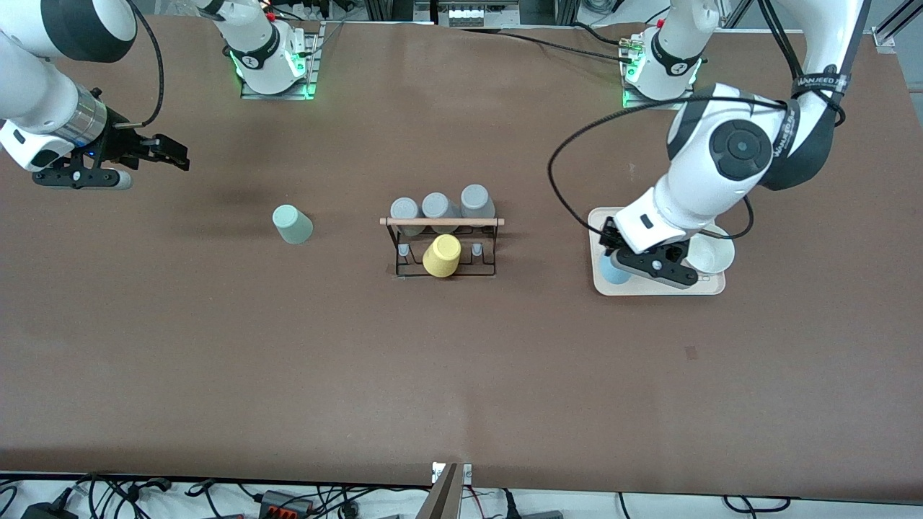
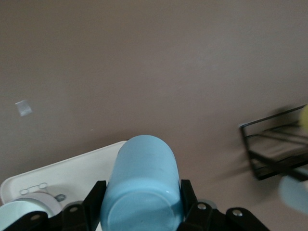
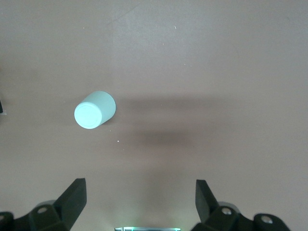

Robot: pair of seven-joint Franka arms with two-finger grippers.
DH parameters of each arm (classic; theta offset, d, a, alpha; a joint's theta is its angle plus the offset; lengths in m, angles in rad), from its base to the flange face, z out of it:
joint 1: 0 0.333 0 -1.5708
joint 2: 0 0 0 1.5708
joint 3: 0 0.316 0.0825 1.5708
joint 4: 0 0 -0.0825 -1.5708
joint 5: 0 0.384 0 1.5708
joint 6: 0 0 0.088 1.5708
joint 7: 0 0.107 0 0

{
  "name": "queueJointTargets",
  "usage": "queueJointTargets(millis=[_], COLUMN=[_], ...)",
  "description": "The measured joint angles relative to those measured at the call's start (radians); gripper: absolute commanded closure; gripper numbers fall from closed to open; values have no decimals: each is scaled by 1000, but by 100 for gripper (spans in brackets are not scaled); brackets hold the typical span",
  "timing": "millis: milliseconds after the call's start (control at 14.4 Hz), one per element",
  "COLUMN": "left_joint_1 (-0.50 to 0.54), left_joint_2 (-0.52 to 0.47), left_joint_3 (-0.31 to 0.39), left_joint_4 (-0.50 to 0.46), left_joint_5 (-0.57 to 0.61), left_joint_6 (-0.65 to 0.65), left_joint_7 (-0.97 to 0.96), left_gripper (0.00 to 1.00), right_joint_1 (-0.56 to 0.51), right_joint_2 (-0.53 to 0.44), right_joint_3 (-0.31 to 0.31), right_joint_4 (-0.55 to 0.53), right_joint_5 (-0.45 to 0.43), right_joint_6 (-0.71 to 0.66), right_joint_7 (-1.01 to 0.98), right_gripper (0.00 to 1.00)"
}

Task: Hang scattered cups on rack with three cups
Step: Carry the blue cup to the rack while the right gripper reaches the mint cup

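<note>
Left gripper (image 1: 626,265) up in the air over the beige tray (image 1: 598,285), toward the left arm's end of the counter (image 1: 461,360), fingers closed snug on both sides of the light blue cup (image 2: 139,187). Blue cup upside down, bottom facing up, lifted off the tray, which still holds a white bowl (image 1: 714,254). Right gripper (image 1: 169,153) up in the air over bare counter toward the right arm's end, fingers spread wide apart, holding nothing. Mint-green cup (image 1: 292,224) alone on the counter, upside down too, between the right gripper and the rack (image 1: 443,245), well apart from both. Black wire rack in the middle of the counter with a wooden rod (image 1: 441,221) across its top. Three grey cups (image 1: 438,207) along the rack's farther edge. Yellow cup (image 1: 442,256) on the nearer edge, tipped on a peg.
</note>
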Motion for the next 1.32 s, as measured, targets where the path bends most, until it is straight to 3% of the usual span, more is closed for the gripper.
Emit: queueJointTargets(millis=[278, 555, 1318], left_joint_1=[-169, -290, -338], left_joint_2=[141, 279, 345], left_joint_3=[-8, -4, -1], left_joint_4=[173, 308, 332], left_joint_5=[0, 6, 83], left_joint_6=[-10, -5, -6], left_joint_7=[-352, -529, -569], left_gripper=[61, 61, 61], right_joint_1=[0, 0, 34], right_joint_2=[0, 0, 4], right_joint_3=[0, 0, 1], right_joint_4=[-2, -3, -47], right_joint_5=[0, 0, 2], right_joint_6=[1, 1, 59], right_joint_7=[0, 0, 3], right_gripper=[0, 0, 0])
